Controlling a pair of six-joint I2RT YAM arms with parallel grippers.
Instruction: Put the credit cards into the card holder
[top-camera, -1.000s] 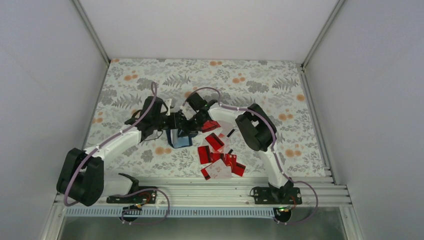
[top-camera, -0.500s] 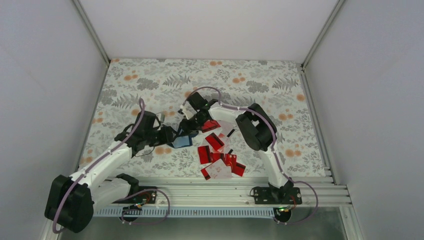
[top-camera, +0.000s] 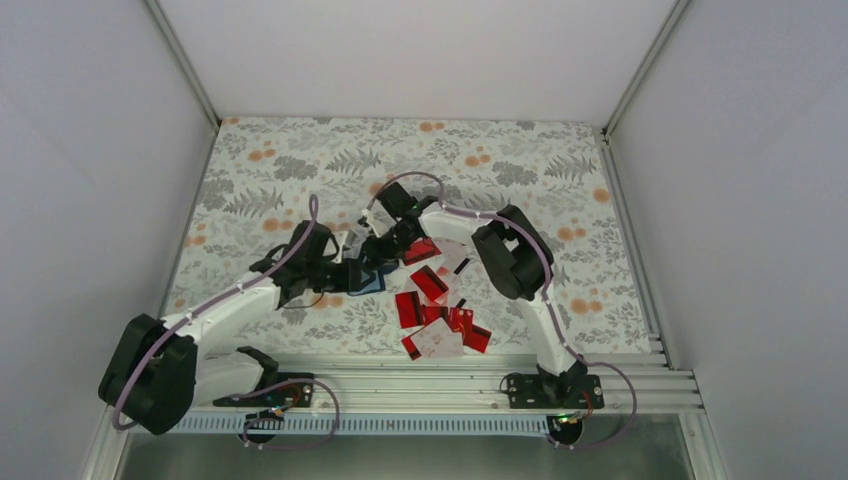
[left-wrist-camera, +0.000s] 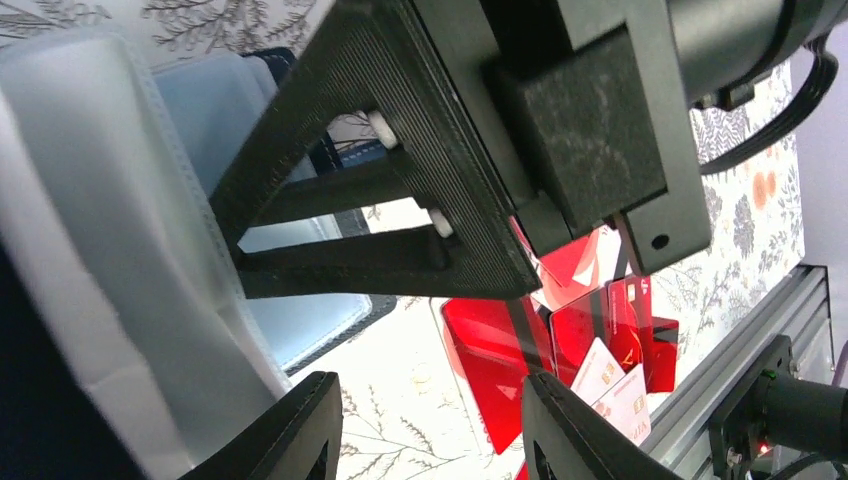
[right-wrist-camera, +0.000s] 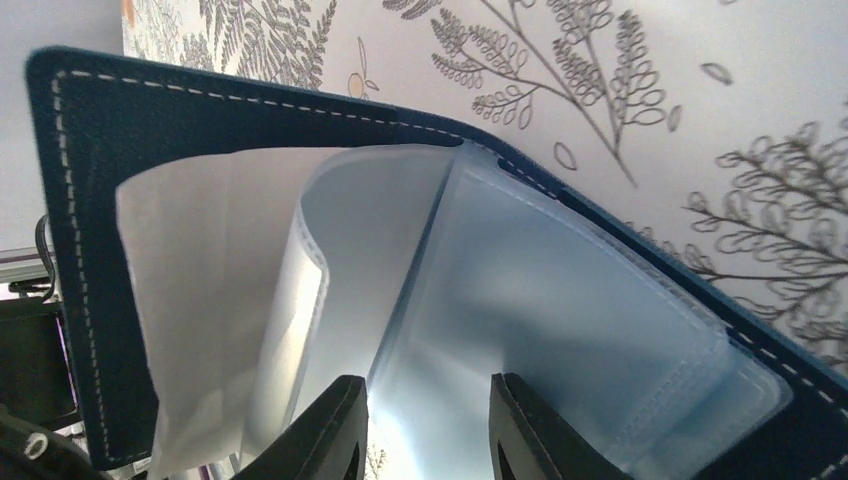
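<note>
Open card holder (right-wrist-camera: 90, 150) at right gripper (right-wrist-camera: 425, 390), grip unclear; 0 inside; credit cards (left-wrist-camera: 490, 350) loose beyond left gripper (left-wrist-camera: 428, 395), part open, empty

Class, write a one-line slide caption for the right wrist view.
Open card holder and its frosted sleeves before the right gripper, floral table cover behind.

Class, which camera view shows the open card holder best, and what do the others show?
Right wrist view: the card holder fills the frame, opened, navy stitched cover and pale clear sleeves. Left wrist shows only sleeve parts; top external, a small blue patch.
</note>
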